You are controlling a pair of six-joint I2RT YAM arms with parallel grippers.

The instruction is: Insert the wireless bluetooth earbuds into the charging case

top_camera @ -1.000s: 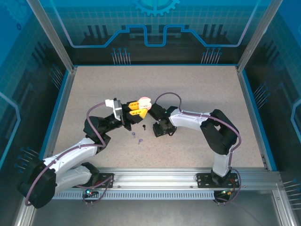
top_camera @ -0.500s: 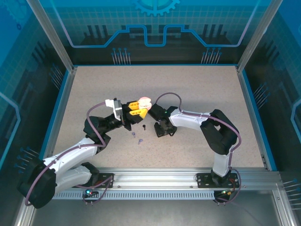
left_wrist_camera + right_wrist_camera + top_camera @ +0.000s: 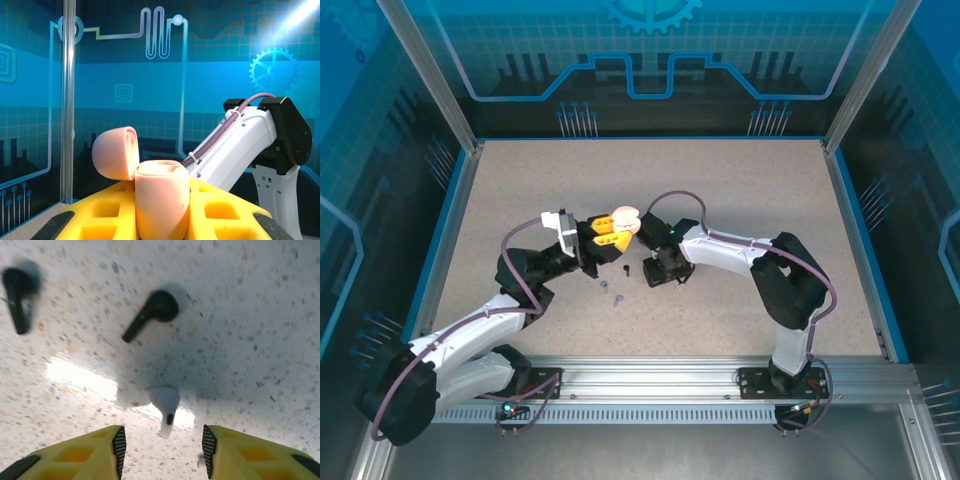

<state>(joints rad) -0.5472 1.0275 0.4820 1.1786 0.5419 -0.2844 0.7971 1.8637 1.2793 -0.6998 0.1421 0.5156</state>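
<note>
My left pincer (image 3: 619, 227) is pressed together on the pale pink, smooth rounded plastic charging case (image 3: 162, 192). Its chunky yellow fingers (image 3: 220, 215) clamp the body from both sides and hold it upright, a little left of the table's centre. The case's domed lid (image 3: 116, 152) is hinged back to the left and stands open. From my wrist I see the rim and a shallow hollow on top, but I cannot tell whether any bud sits inside. My right pincer (image 3: 162, 452) points down at the speckled beige, stone-look tabletop (image 3: 260, 330), just right of the case and slightly nearer. Its jaws are spread, and nothing is caught between the black ribbed pads (image 3: 119, 450). A pale glossy stemmed earbud (image 3: 165, 405) lies flat on the table at the mouth of that gap, stem toward me and touching neither pad. Its colour is washed out by glare, somewhere between white and lilac. Beyond it lies a black earbud (image 3: 152, 312) with a rounded head and slim stem. A second black earbud (image 3: 20, 295) lies blurred at the left edge of my wrist view. From above, one lilac earbud (image 3: 604, 285) and another lilac earbud (image 3: 617, 299) lie loose on the table, nearer than the case and between my two arms.
</note>
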